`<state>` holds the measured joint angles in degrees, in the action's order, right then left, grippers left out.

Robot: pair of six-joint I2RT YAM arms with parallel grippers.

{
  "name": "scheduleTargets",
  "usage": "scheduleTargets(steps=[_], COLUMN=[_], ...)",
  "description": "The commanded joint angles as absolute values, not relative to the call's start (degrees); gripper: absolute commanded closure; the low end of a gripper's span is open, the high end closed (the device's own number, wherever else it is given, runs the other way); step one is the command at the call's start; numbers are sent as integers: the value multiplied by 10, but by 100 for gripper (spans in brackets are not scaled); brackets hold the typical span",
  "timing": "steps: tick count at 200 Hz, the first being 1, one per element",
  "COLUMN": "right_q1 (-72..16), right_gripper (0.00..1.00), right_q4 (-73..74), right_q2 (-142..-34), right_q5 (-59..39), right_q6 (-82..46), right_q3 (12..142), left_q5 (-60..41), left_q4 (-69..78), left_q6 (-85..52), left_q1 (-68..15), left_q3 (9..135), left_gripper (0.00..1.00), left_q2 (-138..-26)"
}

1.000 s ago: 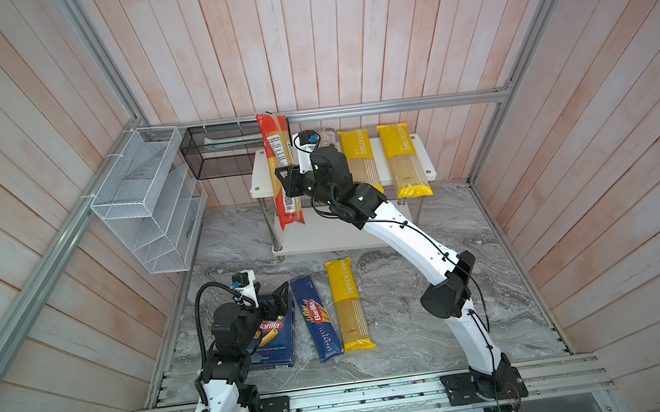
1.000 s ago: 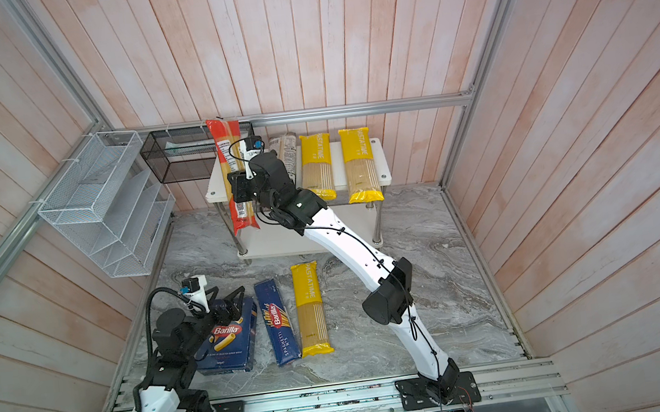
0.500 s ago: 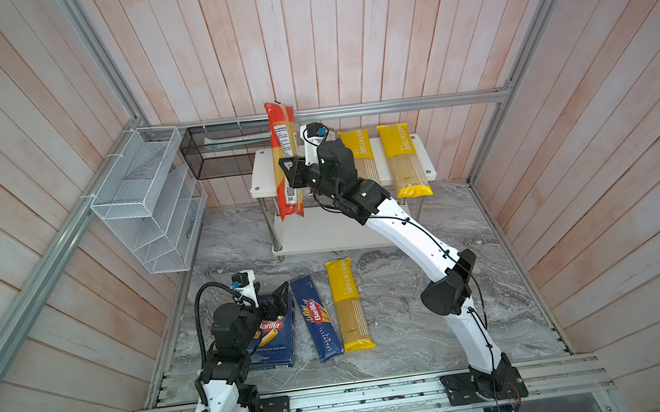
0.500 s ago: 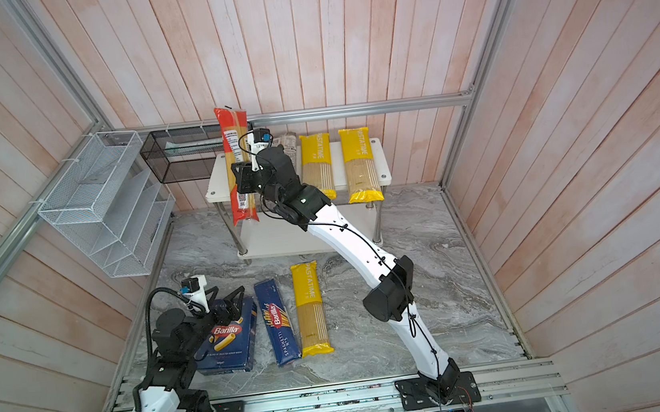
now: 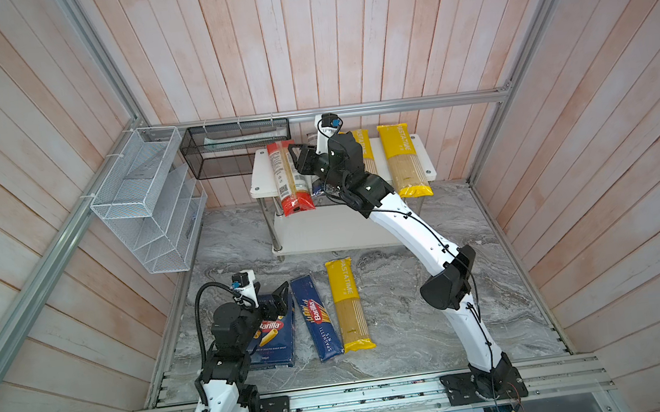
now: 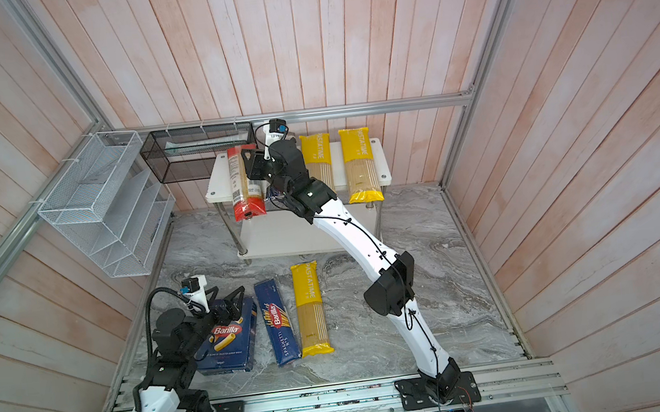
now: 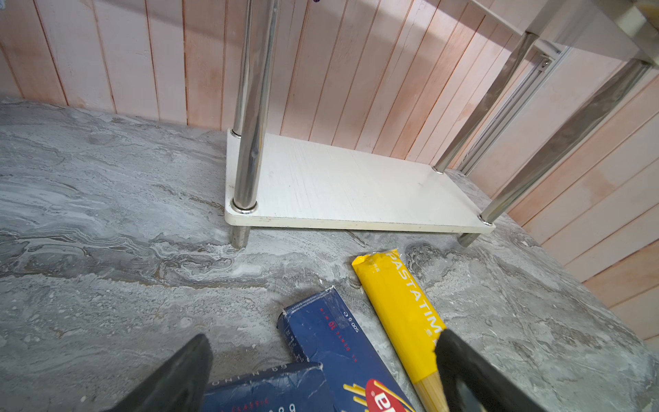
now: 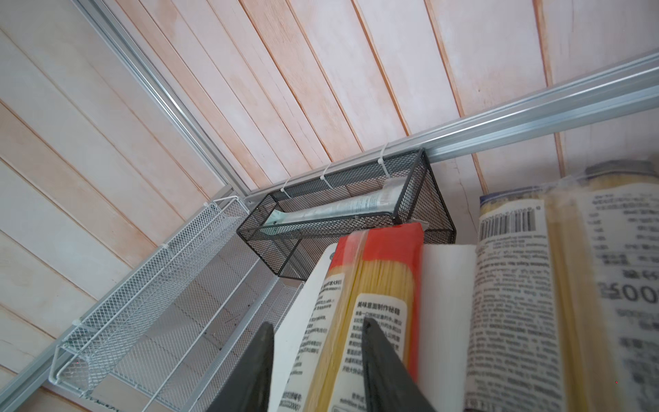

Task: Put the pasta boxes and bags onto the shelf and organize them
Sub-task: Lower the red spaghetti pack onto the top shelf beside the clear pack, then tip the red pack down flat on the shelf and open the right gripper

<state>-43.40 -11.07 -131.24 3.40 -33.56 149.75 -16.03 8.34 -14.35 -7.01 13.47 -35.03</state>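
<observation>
The bag with red ends (image 5: pixel 288 178) (image 8: pixel 378 285) lies flat on the left of the shelf's top board (image 5: pixel 260 172), its near end overhanging the front edge. My right gripper (image 5: pixel 299 160) (image 8: pixel 317 324) straddles it, slightly open, with a gap at one finger. Beside it lies a clear bag (image 8: pixel 535 285), then two yellow bags (image 5: pixel 403 161) to the right. On the floor lie the Rigatoni box (image 5: pixel 273 338), the Spaghetti box (image 5: pixel 317 319) and a yellow bag (image 5: pixel 349 305). My left gripper (image 5: pixel 277 300) (image 7: pixel 321 371) hangs wide open over the Rigatoni box.
A white wire rack (image 5: pixel 148 201) hangs on the left wall. A black mesh basket (image 5: pixel 236 148) with a tube in it hangs just left of the shelf. The shelf's lower board (image 7: pixel 356 189) is bare between its chrome posts (image 7: pixel 249 142).
My right gripper carried the red-ended bag from hanging steeply at the shelf's left edge down flat onto the top board, and its jaws have eased apart. The left arm stayed still.
</observation>
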Motion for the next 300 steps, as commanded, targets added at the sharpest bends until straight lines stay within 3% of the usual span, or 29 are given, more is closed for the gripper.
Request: scheduleTargets(steps=[1,83,132,160,212,300], right_q1=[-433,-470,-526,-537,-595,-595], right_gripper=[59,59,59,60,63,64], right_q4=[-79,-243,-289,-233,-238,-253], right_q2=[-1309,-1204,-1078,-1031,-1024,-1052], right_q5=[43,-21,-4,-25,5,70], right_q6=[-343,-214,-168,-198,-203,-200], right_q3=[1514,1475,1299,1172,1126,1151], left_q5=[-167,-167,-167,-168,-167,-164], left_q4=[90,90,89,88,88,91], left_q6=[-134,-134,-134,-134,-135,-136], left_q1=[-68,-67,-68,-68,-68,-68], left_q3=[132,130,129,129,127,131], left_gripper=[0,0,0,0,0,0], left_q2=[-345,-339,-337,-335,-333,-343])
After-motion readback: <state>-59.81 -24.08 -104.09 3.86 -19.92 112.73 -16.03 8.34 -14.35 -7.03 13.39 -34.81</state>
